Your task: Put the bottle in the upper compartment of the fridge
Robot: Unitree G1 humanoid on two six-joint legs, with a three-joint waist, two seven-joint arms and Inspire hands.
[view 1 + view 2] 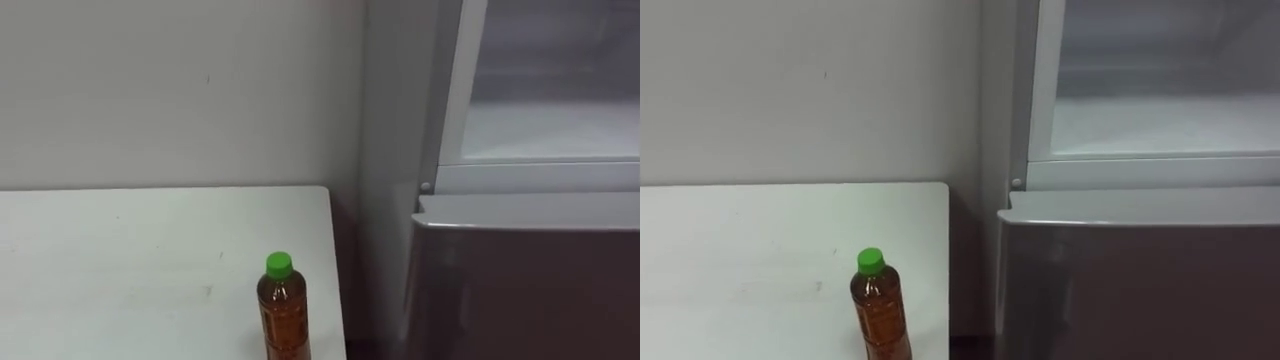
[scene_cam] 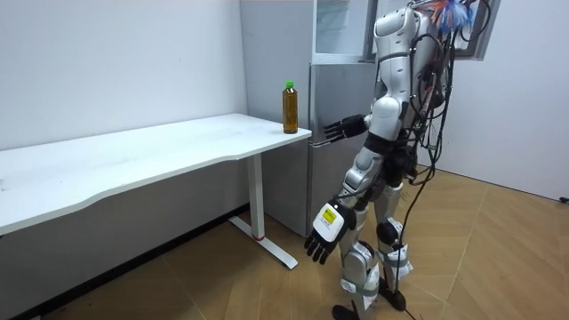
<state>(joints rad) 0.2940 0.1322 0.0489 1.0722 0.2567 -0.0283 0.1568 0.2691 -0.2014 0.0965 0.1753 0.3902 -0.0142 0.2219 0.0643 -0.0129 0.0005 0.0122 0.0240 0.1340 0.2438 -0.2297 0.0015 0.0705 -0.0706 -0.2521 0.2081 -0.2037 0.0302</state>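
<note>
Straight, spread fingers on the right hand (image 2: 340,130), held out at waist height towards the table (image 2: 133,156); nothing gripped. Relaxed, open fingers on the left hand (image 2: 324,235) as well, hanging low by the leg, empty. Standing before the fridge (image 2: 333,133), just off the table's end.

Bottle (image 1: 283,310) not yet touched: upright on the table, green cap (image 1: 279,264) on, close to the right edge, well apart from both hands. Just past that edge, a dark gap (image 1: 348,300), then the grey lower door (image 1: 520,290). Above it, the upper fridge (image 1: 550,60), apparently open, with a pale shelf (image 1: 550,130) inside a white frame (image 1: 455,90).

Likely trouble, judged from here:

- Tall, narrow and near an edge: easily tipped by a knock from straight fingers arriving too high or too fast, then a roll off into the gap.
- Smooth round sides: prone to slipping through a loose or off-centre grip, more so once lifted.
- Risk of shoving the bottle away by closing short of it instead of around it.
- On the way up, the lower door's top and the frame to clear; a clip on either enough to jar the bottle loose.
- Set down tilted, or too near the shelf's front: danger of toppling back out.

Safest to come in low on the body, slowly, and close firmly before lifting.
</note>
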